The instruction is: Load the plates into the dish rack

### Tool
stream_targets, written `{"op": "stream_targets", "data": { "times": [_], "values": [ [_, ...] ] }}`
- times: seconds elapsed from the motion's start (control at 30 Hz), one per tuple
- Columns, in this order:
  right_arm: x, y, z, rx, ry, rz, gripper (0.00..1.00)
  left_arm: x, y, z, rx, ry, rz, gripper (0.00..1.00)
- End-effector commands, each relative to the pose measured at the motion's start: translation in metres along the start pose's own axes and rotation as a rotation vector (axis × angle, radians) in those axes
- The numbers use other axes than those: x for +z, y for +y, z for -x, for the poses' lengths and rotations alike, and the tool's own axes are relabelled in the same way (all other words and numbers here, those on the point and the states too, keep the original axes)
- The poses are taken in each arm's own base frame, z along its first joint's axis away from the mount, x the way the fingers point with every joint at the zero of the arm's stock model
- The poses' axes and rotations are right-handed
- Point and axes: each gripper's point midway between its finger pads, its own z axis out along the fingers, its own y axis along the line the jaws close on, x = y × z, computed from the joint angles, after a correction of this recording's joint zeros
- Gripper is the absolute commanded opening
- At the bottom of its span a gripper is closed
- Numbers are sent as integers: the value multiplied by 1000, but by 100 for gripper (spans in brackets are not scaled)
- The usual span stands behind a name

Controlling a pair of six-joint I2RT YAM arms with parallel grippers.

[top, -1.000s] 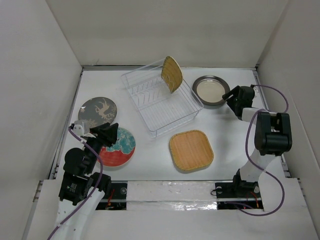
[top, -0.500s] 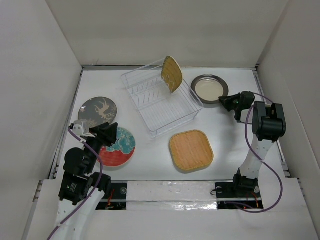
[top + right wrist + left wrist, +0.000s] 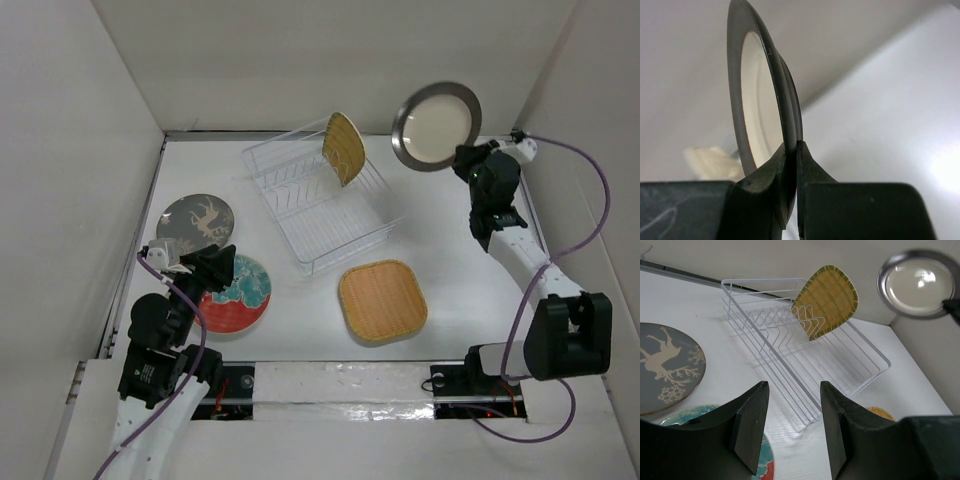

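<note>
Top external view: right pincer (image 3: 463, 163) grips the dark-rimmed plate (image 3: 436, 125) aloft; left pincer (image 3: 216, 265) is partly open

The white table (image 3: 460, 290) carries four things directly. A white wire rectangular dish rack (image 3: 310, 212) with rows of upright tines sits toward the far middle, turned at a slant. At the left lies a grey round plate (image 3: 195, 222) with a pale antlered-animal motif, flat. Just nearer lies a red-and-teal round plate (image 3: 243, 298); whether these two touch is hidden. A tan woven-look rounded-square plate (image 3: 383, 301) lies flat near the rack's near corner, apart from it.
</note>
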Motion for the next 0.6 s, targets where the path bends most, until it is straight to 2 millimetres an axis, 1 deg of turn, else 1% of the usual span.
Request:
{"op": "stream_targets", "data": {
  "times": [0.0, 0.03, 0.07, 0.13, 0.17, 0.2, 0.23, 0.27, 0.3, 0.33, 0.37, 0.4, 0.43, 0.5, 0.53, 0.57],
  "values": [
    [-35, 156, 67, -155, -198, 346, 0, 2, -6, 12, -5, -36, -17, 42],
    [-35, 170, 60, -195, -173, 362, 0, 1, -7, 12, -5, -37, -19, 42],
    [-41, 200, 74, -250, -204, 400, 0, 1, -6, 12, -5, -36, -19, 42],
    [-40, 221, 54, -330, -162, 408, 0, 1, -6, 13, -4, -40, -19, 42],
    [-34, 230, 26, -413, -130, 390, 0, 0, -7, 13, -6, -42, -20, 42],
    [-36, 253, 36, -427, -155, 402, 0, 0, -7, 13, -6, -43, -22, 42],
    [-33, 257, 24, -471, -130, 385, 0, 0, -7, 14, -4, -45, -21, 42],
    [-35, 266, 14, -529, -135, 370, 0, 0, -7, 14, -4, -46, -22, 42],
    [-26, 279, 7, -552, -140, 362, 0, 0, -7, 14, -4, -46, -22, 42],
    [-24, 283, 0, -582, -131, 349, 0, -1, -7, 14, -4, -48, -21, 43],
    [-22, 285, -2, -646, -148, 324, 0, -1, -7, 15, -4, -48, -24, 42],
    [-13, 289, -25, -688, -124, 318, 0, -1, -7, 14, -4, -46, -22, 42],
    [-10, 297, -13, -696, -150, 293, 0, -1, -7, 14, -3, -47, -24, 42],
    [-7, 307, -24, -750, -143, 293, 0, -1, -8, 15, -3, -51, -26, 43],
    [2, 310, -31, -769, -144, 280, 0, -1, -7, 15, -5, -51, -26, 43],
    [4, 309, -35, -804, -148, 254, 0, -2, -7, 15, -3, -52, -26, 43]
  ]
}}
